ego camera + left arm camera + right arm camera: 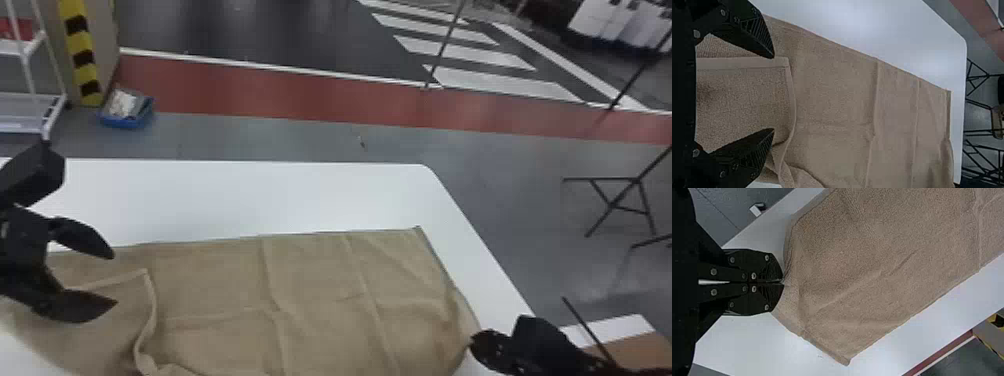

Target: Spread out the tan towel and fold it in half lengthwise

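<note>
Black two-fingered left gripper (115, 279), fingers spread wide apart, positioned over the near-left part of a tan, woven-cloth towel (310, 285); whether its tips touch the cloth cannot be told. The towel lies on a smooth white table (240, 195) with a rounded corner, its long axis running sideways from beneath the left gripper to the black right gripper (472, 342). One hemmed corner flap (746, 94) is turned over between the left gripper's fingers, its tip pointing toward the right gripper. The towel's far right corner lies forward of the right gripper. Left arm: enters from the left edge of the head view, gripper directed rightward. Right arm: enters at the lower right, gripper directed leftward, fingertips closed together on the towel's right-hand edge.
</note>
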Motion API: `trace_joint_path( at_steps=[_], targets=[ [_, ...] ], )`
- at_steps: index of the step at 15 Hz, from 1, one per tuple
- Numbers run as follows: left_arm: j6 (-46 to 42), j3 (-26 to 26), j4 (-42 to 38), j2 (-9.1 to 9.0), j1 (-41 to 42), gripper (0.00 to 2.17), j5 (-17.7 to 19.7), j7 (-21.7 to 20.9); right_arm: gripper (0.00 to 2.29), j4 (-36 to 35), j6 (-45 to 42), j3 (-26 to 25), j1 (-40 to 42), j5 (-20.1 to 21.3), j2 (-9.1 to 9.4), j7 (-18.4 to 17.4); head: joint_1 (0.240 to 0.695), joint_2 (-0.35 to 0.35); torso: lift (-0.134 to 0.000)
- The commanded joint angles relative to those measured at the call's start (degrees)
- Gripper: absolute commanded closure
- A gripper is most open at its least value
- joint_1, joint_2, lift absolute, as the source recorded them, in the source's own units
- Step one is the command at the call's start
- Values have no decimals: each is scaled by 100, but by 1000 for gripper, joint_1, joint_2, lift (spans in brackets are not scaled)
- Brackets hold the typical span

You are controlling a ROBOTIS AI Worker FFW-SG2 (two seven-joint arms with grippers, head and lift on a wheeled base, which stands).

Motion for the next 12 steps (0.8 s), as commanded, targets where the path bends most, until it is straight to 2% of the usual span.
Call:
trace_joint_path(
  at_steps=[1,3,6,10,12],
  targets=[
    [234,-319,470,-229,-326,265,1,41,1420,21,-16,9,9,55,35,0,695,-344,-128],
    [287,-495,821,-414,-590,265,-8,93,1420,30,-34,17,18,82,44,-9,695,-350,-128],
    [287,-732,1287,-563,-888,356,-113,111,1420,30,-34,9,71,82,49,-26,695,-350,-128],
    [270,-838,1815,-555,-1161,539,-245,173,1420,30,-86,-79,132,82,49,-53,695,-350,-128],
    [252,-846,1920,-546,-1196,549,-403,269,1420,30,-86,-79,141,64,49,-53,695,-350,-128]
  ],
)
